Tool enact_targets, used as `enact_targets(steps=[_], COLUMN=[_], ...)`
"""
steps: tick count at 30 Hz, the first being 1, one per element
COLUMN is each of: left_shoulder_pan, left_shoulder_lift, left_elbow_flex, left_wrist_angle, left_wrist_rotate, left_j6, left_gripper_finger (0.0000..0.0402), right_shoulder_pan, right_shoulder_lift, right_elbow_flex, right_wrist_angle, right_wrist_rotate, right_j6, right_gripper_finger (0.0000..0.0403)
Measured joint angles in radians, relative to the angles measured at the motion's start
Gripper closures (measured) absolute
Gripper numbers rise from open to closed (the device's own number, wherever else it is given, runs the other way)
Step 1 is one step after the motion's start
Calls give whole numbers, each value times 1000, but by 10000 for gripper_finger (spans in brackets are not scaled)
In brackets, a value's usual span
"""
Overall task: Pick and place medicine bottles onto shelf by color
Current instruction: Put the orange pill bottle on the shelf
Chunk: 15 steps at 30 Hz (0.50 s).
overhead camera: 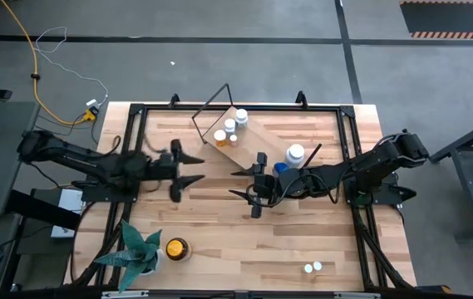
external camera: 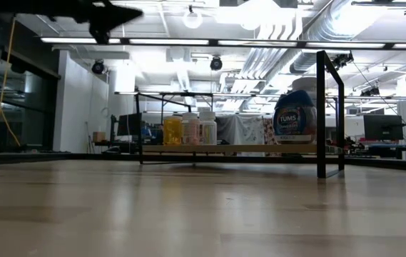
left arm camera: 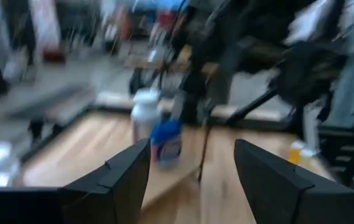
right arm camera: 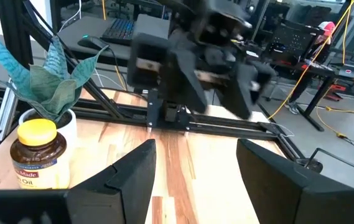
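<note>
Amber glass catches my eye first: the large amber bottle [overhead camera: 175, 247] with its yellow cap stands near the tabletop's [overhead camera: 219, 224] front-left corner, just beside the green leafy plant [overhead camera: 136, 249], not yet sorted. Two small white-capped bottles [overhead camera: 312, 267] wait near the front-right edge, well apart from everything else.

My shelf [overhead camera: 240, 137] lies angled at the back of the tabletop. An orange bottle [overhead camera: 219, 137] and some white ones [overhead camera: 236, 123] are grouped at its far-left end, a white bottle [overhead camera: 295, 154] and a blue Tums bottle [overhead camera: 281, 168] toward the right end, so I judge the colour grouping is partly done.

Both arms hover mid-tabletop, facing one another across open wood. The left gripper [overhead camera: 188, 170] has its fingers [left arm camera: 114, 180] spread apart and empty; the right gripper [overhead camera: 253, 187] likewise, fingers [right arm camera: 127, 174] apart with nothing between them, just in front of the shelf's board.

Room to move is generous in front, where bare tabletop runs between the arms and the waiting bottles. I'd mind the plant's leaves crowding the amber bottle on one side, and the shelf's thin wire end frame [overhead camera: 211, 104] when approaching the board.
</note>
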Motion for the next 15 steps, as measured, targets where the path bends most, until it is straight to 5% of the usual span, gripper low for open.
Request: enact_targets(steps=[4, 15], left_shoulder_pan=[-56, -80], left_shoulder_lift=[-95, -134], left_elbow_flex=[-77, -81], left_wrist_angle=[122, 98], left_wrist_rotate=[0, -12], left_j6=[105, 149], left_gripper_finger=[181, 181], right_shoulder_pan=[0, 1], right_shoulder_lift=[0, 0], right_elbow_flex=[0, 0], right_wrist_angle=[0, 86], right_wrist_rotate=[0, -9], right_j6=[-2, 9], right_gripper_finger=[187, 187])
